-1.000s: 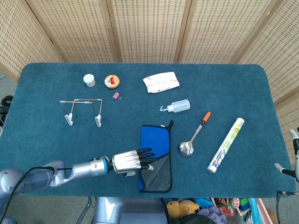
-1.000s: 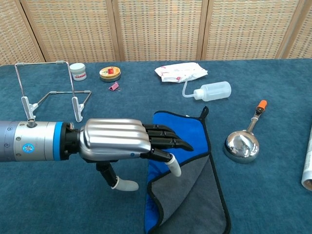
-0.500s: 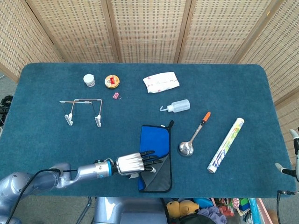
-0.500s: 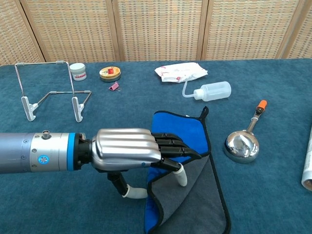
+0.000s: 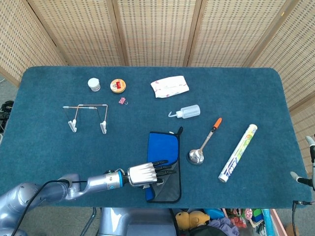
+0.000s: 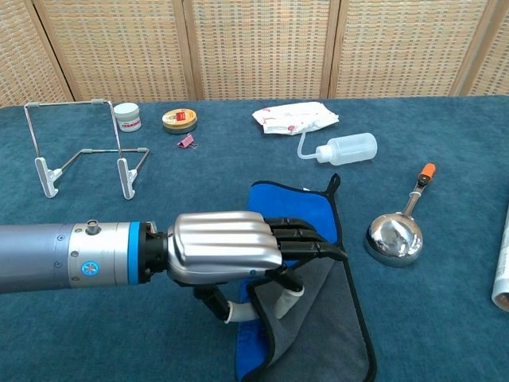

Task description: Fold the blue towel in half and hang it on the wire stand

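The blue towel [image 6: 306,231] (grey side partly turned up) is lain flat on the table [image 6: 445,334]; its near left edge is pinched by the left hand [image 6: 238,251]. The wire stand [image 6: 79,147] is placed well apart.

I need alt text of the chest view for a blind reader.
The robot's left hand reaches over the near left edge of a blue towel on a teal table. Behind stand a wire stand, a squeeze bottle and a ladle.
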Action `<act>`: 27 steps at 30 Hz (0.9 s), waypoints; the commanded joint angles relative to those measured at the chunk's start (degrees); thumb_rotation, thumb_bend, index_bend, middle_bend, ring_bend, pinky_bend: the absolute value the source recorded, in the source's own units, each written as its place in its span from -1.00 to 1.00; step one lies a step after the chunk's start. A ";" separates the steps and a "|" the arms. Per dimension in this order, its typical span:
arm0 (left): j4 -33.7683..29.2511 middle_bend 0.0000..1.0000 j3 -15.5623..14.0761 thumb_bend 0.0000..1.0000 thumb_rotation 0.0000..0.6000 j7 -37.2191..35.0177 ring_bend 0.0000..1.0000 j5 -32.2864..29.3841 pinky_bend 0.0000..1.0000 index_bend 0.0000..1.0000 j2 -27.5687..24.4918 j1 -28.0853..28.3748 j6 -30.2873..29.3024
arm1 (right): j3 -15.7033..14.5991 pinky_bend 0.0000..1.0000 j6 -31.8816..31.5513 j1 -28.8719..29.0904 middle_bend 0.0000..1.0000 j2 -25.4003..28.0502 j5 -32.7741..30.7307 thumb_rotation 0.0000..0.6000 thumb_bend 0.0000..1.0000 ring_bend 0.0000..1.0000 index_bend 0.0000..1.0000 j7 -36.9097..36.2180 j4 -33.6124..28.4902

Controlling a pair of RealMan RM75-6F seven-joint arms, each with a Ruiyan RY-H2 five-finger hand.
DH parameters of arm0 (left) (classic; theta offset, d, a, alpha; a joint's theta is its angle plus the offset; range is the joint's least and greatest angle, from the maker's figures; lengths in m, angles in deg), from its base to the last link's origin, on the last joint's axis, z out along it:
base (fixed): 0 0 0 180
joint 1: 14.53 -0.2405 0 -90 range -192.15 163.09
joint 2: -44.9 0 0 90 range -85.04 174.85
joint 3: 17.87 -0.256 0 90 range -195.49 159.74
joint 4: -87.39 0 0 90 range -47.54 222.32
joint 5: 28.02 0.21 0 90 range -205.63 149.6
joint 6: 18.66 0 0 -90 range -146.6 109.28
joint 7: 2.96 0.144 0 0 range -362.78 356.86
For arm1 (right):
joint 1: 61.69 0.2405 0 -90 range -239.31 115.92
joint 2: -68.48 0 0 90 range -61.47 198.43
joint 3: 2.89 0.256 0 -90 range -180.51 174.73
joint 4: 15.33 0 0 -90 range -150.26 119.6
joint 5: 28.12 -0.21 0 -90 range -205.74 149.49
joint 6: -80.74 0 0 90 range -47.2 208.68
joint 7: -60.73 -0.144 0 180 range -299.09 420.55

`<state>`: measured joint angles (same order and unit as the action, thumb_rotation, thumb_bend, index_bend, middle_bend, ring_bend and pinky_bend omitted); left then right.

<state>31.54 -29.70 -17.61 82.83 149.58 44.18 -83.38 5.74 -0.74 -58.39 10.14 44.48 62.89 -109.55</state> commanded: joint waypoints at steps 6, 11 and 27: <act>2.67 -1.00 1.53 0.00 1.00 4.77 -1.00 3.74 -1.00 0.18 2.75 3.08 -2.18 | -0.04 -1.00 -0.11 -0.08 -1.00 0.15 0.06 1.00 -1.00 -1.00 -1.00 -0.09 -0.20; 5.87 -1.00 1.34 0.00 1.00 10.30 -1.00 7.51 -1.00 0.18 4.72 5.77 -2.69 | -0.11 -1.00 -0.03 -0.06 -1.00 0.20 0.16 1.00 -1.00 -1.00 -1.00 -0.16 -0.31; 13.77 -1.00 2.46 -0.28 1.00 11.32 -1.00 6.56 -1.00 -1.00 11.92 5.69 -6.43 | -0.03 -1.00 0.45 -0.07 -1.00 0.53 -0.32 1.00 -1.00 -1.00 -1.00 -1.02 -0.07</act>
<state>45.01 -28.03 -5.29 90.53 160.80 50.53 -89.15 5.70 -0.30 -58.46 10.66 44.17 61.88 -109.62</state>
